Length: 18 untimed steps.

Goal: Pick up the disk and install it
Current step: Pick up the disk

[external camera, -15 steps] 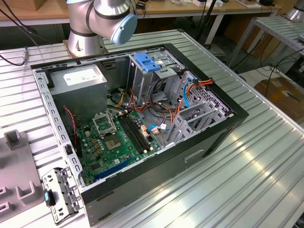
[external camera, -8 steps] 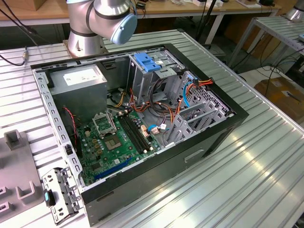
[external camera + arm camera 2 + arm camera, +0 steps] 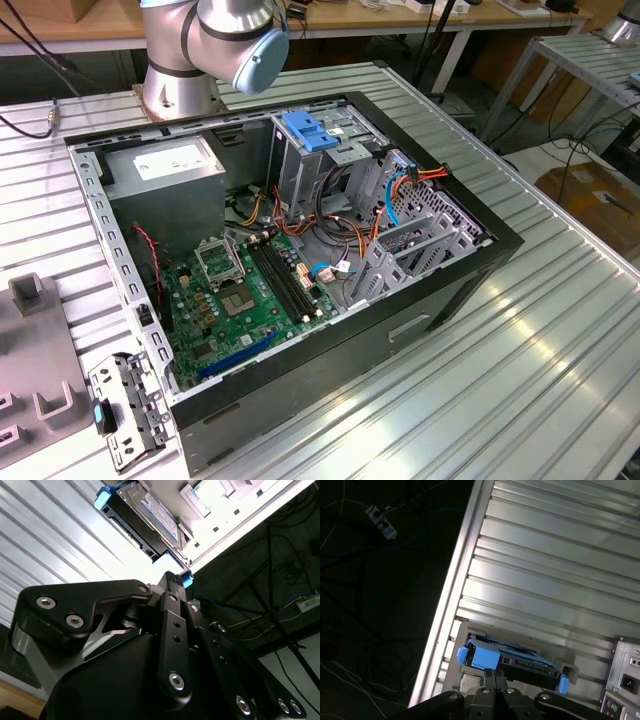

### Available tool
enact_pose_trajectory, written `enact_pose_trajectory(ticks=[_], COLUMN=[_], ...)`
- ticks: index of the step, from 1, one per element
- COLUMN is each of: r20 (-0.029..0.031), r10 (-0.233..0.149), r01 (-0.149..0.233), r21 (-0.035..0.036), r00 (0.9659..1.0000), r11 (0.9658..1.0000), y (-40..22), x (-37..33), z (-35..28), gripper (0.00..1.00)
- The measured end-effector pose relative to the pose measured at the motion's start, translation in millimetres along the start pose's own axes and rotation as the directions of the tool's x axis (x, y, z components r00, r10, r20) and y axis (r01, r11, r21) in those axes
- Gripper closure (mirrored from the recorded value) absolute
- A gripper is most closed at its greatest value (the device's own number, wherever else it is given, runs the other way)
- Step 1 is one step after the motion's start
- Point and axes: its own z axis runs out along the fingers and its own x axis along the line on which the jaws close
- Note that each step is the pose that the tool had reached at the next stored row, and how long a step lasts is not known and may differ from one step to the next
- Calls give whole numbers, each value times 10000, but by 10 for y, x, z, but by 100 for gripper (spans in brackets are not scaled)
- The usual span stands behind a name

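Disk (image 3: 525, 664) just ahead of gripper (image 3: 495, 673), long axis crosswise to it, by counter (image 3: 560, 555) edge. Gripper narrow, holding nothing.

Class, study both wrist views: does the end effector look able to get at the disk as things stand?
Probably yes. The end effector sits right by the disk, which lies exposed near the edge of the ribbed table, with nothing between them.

Ribbed metal table (image 3: 545, 340), wooden workbench (image 3: 380, 18) behind, cables (image 3: 365, 645) on dark floor.
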Motion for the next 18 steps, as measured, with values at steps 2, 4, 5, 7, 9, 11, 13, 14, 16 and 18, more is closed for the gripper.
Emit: enact_pose_trajectory(ticks=[2,4,5,7,9,11,13,14,16,18], r20=[-3,-7,-8,-11,-15,-19,-23,-25,-30,-32], r10=[-76,-147,-191,-269,-361,-451,-535,-594,-711,-744], r01=[76,147,191,269,361,451,535,594,711,744], r21=[-1,-1,-1,-2,-2,-3,-3,-4,-5,-5], r00=[10000,9999,9998,9996,9993,9990,9986,9982,9975,9972], r11=[10000,9999,9998,9996,9993,9990,9986,9982,9975,9972], y=[0,0,0,0,0,0,0,0,0,0], x=[0,0,0,0,0,0,0,0,0,0], z=[0,0,0,0,0,0,0,0,0,0], gripper=[89,89,89,89,89,89,89,89,89,89])
